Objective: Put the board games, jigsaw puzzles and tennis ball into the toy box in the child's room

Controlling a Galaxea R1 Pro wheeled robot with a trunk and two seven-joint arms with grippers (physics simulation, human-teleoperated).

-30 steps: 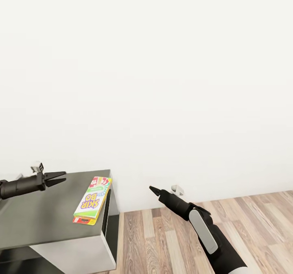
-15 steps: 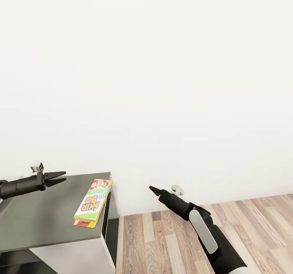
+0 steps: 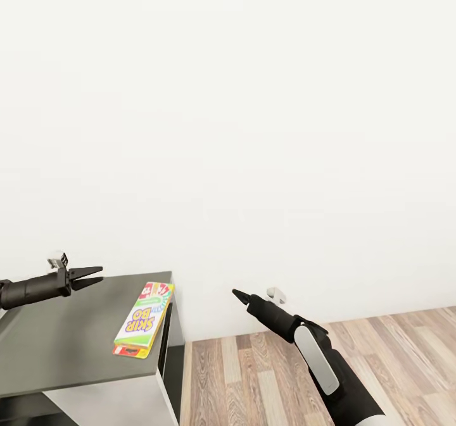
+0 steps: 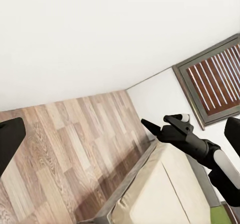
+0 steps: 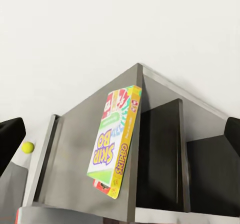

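Head view: whole scene has slid down a bit vs a sec ago while both arms sit at the same spots, so the head/base moved, not the things. Robot looks in transit; nothing in hand.
Left claw [image 3: 94, 275] at 8 o'clock, hovering over the dark-topped cabinet [image 3: 63, 337], fingers a little apart, empty. Right claw [image 3: 237, 294] near 6 o'clock over the wood floor [image 3: 266, 375]; tips read as one point, can't tell if parted, nothing held.
One board game [image 3: 144, 316] (Skip-Bo cover, w/ its own red-and-yellow tab sticking out at the near end) lies flat at the cabinet's right edge, clear of both claws. So it isn't in the toy box yet.

Left wrist view: adds the bed [image 4: 160, 194], beige mattress at 5 o'clock, and a slatted window [image 4: 215, 79] at 2 o'clock. Right arm's claw [image 4: 146, 122] crosses here.

Right wrist view: board game [image 5: 116, 139] from the side, plus the tennis ball [image 5: 28, 147] at 9 o'clock, tiny, well apart.
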